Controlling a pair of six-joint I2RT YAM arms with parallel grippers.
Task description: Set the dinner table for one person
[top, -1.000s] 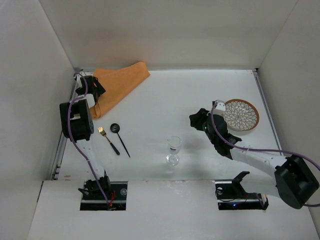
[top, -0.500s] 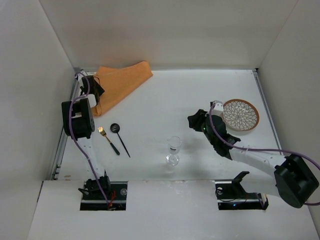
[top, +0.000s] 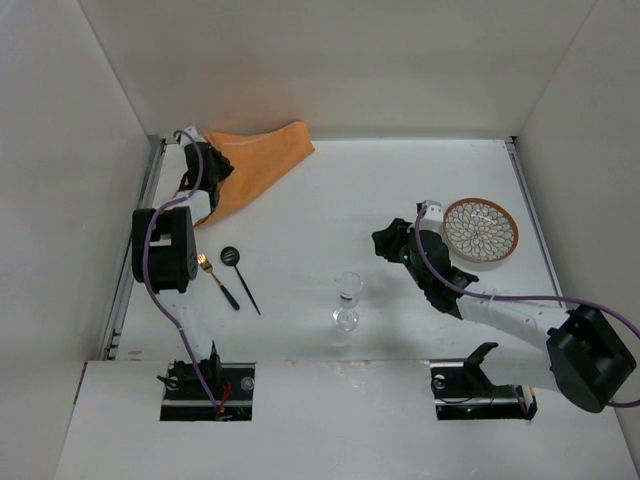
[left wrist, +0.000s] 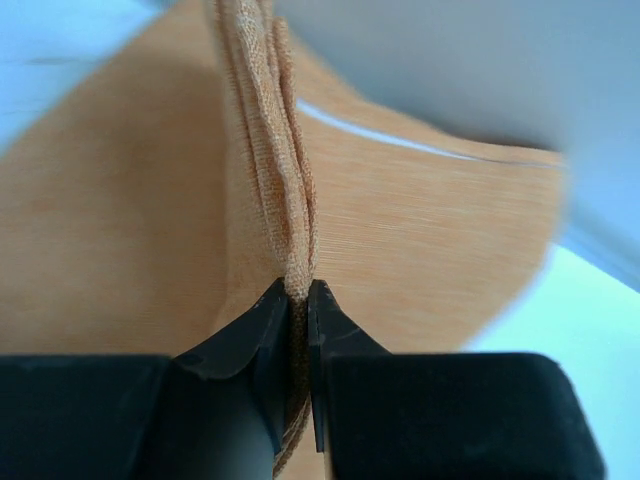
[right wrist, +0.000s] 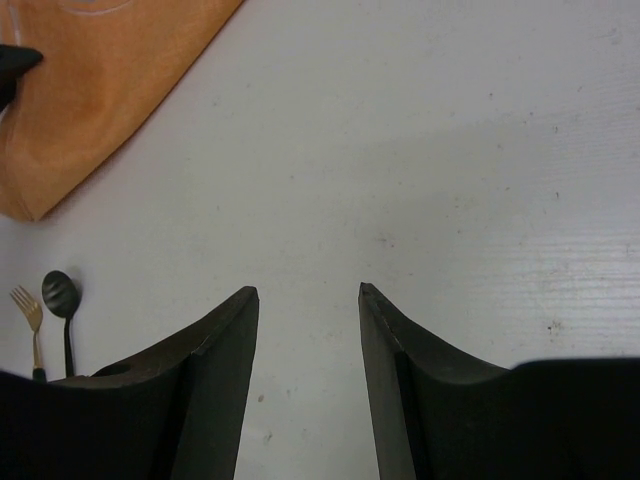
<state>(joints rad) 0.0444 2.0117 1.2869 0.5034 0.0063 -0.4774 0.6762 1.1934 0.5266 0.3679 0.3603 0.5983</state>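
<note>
The dinner table (top: 330, 190) is the big white surface. At its far left corner lies the orange cloth placemat (top: 262, 155), folded over. My left gripper (top: 215, 168) is shut on its bunched edge (left wrist: 297, 270); the cloth fills the left wrist view. My right gripper (top: 383, 240) hovers open over bare table at the centre right, nothing between its fingers (right wrist: 225, 330). A patterned plate (top: 481, 230) lies right of it. A wine glass (top: 347, 299) stands near the front centre. A gold fork (top: 214, 278) and a black spoon (top: 238, 272) lie at the left.
White walls close in the table on the left, back and right. The left arm's link and purple cable (top: 165, 250) stand over the left edge beside the fork. In the right wrist view the placemat (right wrist: 100, 90), spoon (right wrist: 60, 300) and fork (right wrist: 28, 310) show.
The left gripper has closed on the placemat's edge and moved right and toward the back wall, pulling the cloth with it. The right gripper drifted slightly left.
</note>
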